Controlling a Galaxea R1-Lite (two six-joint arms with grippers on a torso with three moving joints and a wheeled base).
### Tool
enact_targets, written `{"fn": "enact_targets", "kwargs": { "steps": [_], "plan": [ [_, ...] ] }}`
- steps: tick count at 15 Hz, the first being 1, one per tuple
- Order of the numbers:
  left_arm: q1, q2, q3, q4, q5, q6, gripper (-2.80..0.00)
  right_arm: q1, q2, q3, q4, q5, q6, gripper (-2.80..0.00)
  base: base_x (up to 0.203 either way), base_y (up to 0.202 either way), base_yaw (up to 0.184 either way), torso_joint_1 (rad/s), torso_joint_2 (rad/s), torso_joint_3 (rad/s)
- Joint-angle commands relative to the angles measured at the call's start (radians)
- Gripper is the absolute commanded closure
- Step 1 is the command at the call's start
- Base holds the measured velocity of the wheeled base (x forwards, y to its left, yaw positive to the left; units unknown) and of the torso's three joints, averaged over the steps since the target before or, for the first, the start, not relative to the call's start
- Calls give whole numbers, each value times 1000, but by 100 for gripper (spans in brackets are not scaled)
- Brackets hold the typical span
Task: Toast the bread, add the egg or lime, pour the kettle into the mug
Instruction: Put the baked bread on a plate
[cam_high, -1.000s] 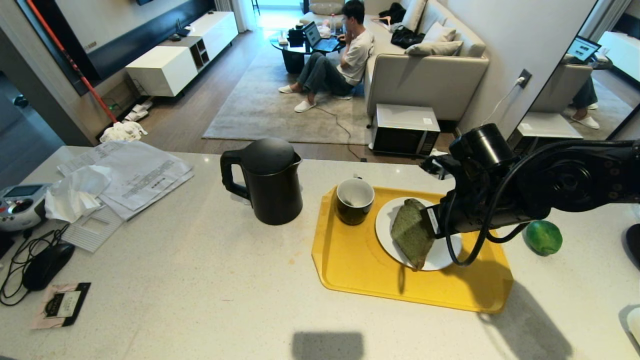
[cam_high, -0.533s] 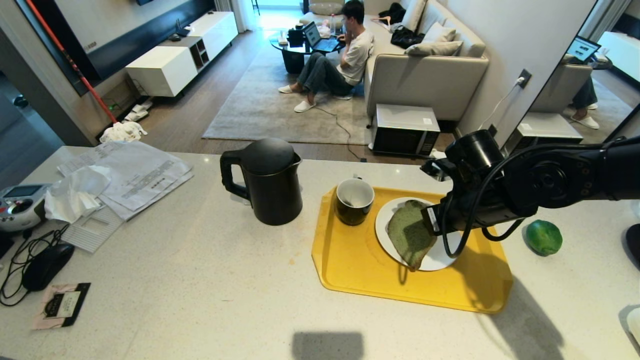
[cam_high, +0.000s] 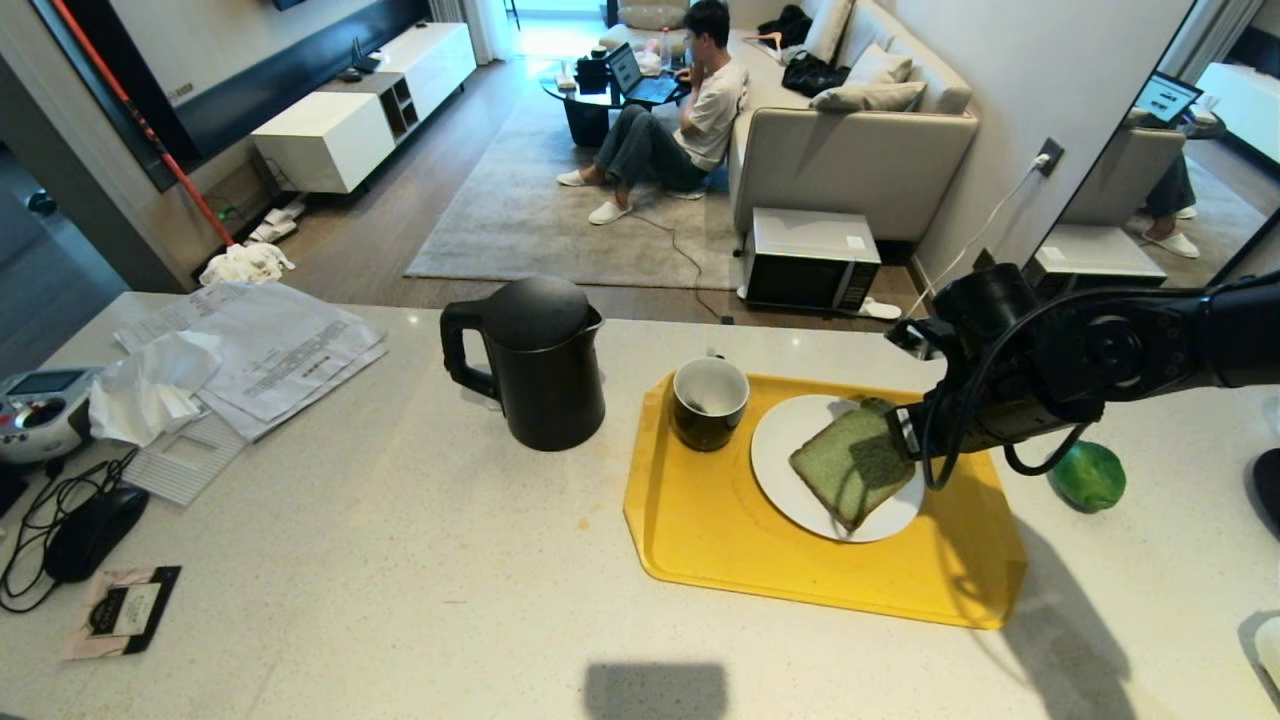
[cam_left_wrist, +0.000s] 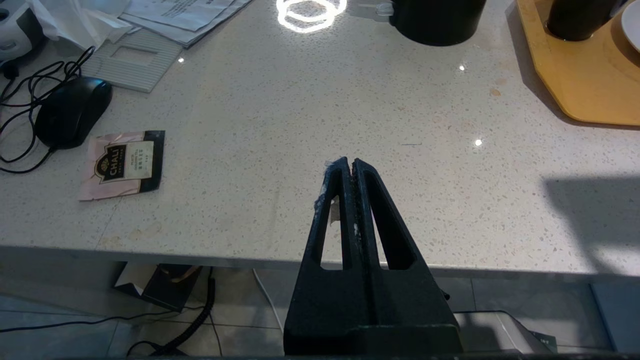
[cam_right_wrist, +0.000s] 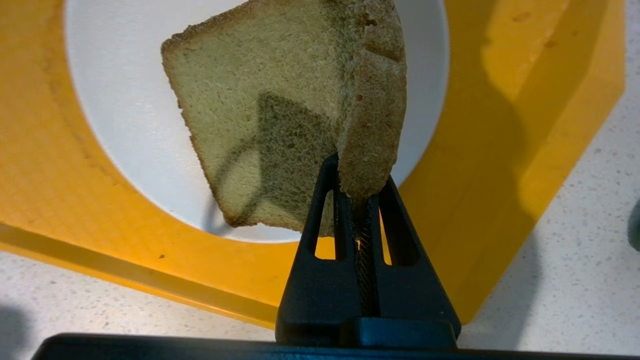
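While your right gripper (cam_right_wrist: 357, 192) pinches the bread (cam_high: 852, 462) by one crust edge, the slice hangs tilted over the white plate (cam_high: 790, 470) on the yellow tray (cam_high: 720, 530); your left gripper (cam_left_wrist: 348, 167) sits closed, empty.

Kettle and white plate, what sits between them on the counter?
The mug, standing on the yellow tray, sits between the kettle and the white plate; the head view shows this.

The right arm (cam_high: 1120, 370), at the right of the head view, is matte black with a round joint housing ringed by small screws, a cylindrical cap, and black cables looping beneath. Both grippers have black, tapering fingers (cam_left_wrist: 345, 210) with slotted cut-outs.
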Motion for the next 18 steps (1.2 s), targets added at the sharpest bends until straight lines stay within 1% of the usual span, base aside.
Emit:
{"fn": "enact_targets", "kwargs": {
  "steps": [1, 3, 5, 7, 12, 15, 16, 18],
  "plan": [
    [0, -1, 0, 0, 0, 0, 0, -25, 9, 5, 2, -2, -6, 0, 0, 0, 0, 0, 0, 0],
    [0, -1, 0, 0, 0, 0, 0, -33, 13, 11, 5, -4, -6, 0, 0, 0, 0, 0, 0, 0],
    [0, -1, 0, 0, 0, 0, 0, -38, 13, 34, 8, -23, -9, 0, 0, 0, 0, 0, 0, 0],
    [0, -1, 0, 0, 0, 0, 0, -41, 10, 76, 9, -37, -36, 0, 0, 0, 0, 0, 0, 0],
    [0, -1, 0, 0, 0, 0, 0, -39, -4, 147, 4, -36, -35, 0, 0, 0, 0, 0, 0, 0],
    [0, -1, 0, 0, 0, 0, 0, -21, -12, 167, 1, -35, -36, 0, 0, 0, 0, 0, 0, 0],
    [0, -1, 0, 0, 0, 0, 0, -15, -13, 165, 1, -35, -36, -280, 0, 0, 0, 0, 0, 0],
    [0, -1, 0, 0, 0, 0, 0, 5, -11, 157, -2, -35, -36, -280, 0, 0, 0, 0, 0, 0]
  ]
}}
